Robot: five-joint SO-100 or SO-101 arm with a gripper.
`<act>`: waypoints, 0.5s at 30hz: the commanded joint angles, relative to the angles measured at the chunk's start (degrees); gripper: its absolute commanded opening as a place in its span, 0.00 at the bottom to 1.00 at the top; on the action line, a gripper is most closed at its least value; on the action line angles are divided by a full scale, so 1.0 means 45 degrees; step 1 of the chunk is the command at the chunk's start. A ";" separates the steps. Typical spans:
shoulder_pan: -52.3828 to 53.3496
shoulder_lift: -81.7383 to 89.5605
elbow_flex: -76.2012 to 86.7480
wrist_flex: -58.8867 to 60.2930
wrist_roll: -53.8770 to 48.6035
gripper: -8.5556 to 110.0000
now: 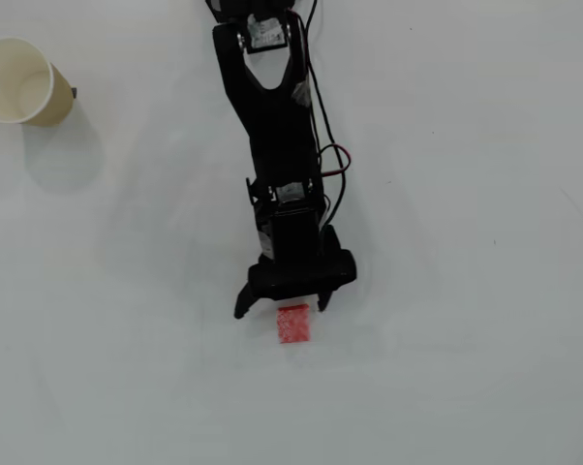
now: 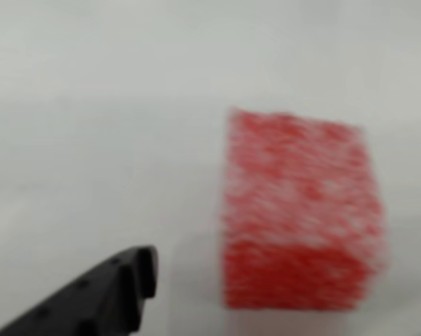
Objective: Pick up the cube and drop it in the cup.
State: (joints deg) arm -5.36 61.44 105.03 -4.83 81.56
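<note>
A plain white table fills the overhead view; nothing of the room beyond it is shown. The black arm is extended from the top edge down the middle. The cup is set well apart from the gripper, far up and to its left in this view, at the table's upper left corner. The gripper is spread wide and nothing is grasped. The cube is seen just ahead of the fingertips, resting on the table, untouched. In the blurred wrist view, one dark fingertip is seen left of the cube, apart from it.
</note>
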 commanded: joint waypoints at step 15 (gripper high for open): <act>0.0371 -0.0762 -0.3242 -0.0391 0.0137 0.46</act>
State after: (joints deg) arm -4.92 55.46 98.44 -4.83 81.56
